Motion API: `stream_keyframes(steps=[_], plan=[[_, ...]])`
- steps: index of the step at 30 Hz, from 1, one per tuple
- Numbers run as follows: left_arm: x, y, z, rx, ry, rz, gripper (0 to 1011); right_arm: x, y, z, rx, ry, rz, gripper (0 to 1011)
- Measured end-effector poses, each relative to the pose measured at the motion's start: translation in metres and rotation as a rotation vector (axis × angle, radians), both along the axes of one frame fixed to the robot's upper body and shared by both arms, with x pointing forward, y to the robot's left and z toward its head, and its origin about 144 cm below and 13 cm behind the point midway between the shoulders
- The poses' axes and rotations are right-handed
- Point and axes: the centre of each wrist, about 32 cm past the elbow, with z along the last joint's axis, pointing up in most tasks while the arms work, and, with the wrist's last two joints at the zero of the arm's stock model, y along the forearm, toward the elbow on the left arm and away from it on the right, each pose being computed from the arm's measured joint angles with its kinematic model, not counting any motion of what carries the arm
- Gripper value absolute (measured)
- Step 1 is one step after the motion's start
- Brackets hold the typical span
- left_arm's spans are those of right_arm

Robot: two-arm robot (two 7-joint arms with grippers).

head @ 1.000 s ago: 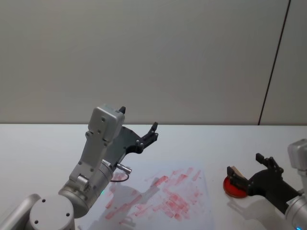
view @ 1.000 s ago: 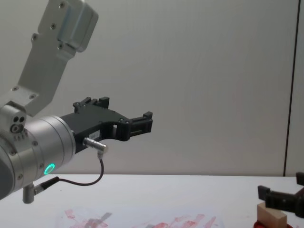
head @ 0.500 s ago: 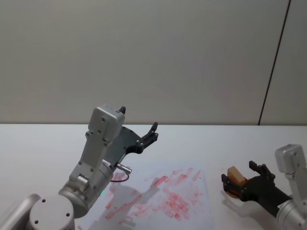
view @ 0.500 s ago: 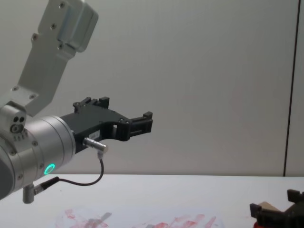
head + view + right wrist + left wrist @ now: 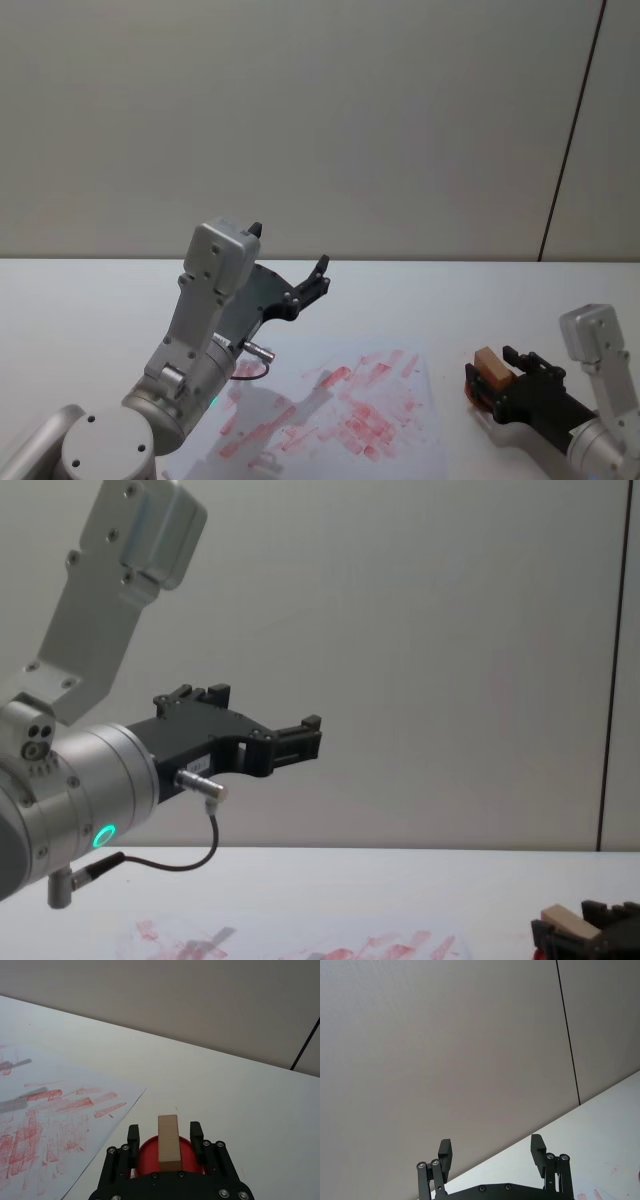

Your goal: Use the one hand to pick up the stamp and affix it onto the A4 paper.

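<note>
The stamp (image 5: 168, 1143), a pale tan wood block, stands upright on a round red ink pad (image 5: 148, 1152) at the table's right. My right gripper (image 5: 164, 1132) is open and low over the pad. Its fingers (image 5: 133, 1135) straddle the stamp with a gap on each side. From the head view the stamp (image 5: 489, 362) shows between the right gripper's (image 5: 492, 372) black fingers. The A4 paper (image 5: 340, 410), white with many red prints, lies left of the pad. My left gripper (image 5: 312, 280) hangs open and empty, high above the paper's far left.
The raised left arm (image 5: 90, 790), with its green ring and cable, fills the left side above the table. A grey wall stands behind the table. Bare white tabletop (image 5: 240, 1105) stretches beyond the pad and to the right of the paper.
The right arm's wrist has swung in from the right edge and the gripper has sunk lower around the stamp, covering most of the red pad. The left arm has not moved.
</note>
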Motion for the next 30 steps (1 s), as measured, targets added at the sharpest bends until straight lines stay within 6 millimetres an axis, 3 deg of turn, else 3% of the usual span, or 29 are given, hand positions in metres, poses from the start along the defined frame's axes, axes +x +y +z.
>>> stream_keyframes(steps=[13,30], plan=[[0.000,0.000,0.000,0.000,0.000,0.000,1003,0.004,0.001,-0.002,0.001,0.002,-0.005,234],[0.000,0.000,0.000,0.000,0.000,0.000,1002,0.007,0.018,0.013,0.031,-0.086,0.076,217]])
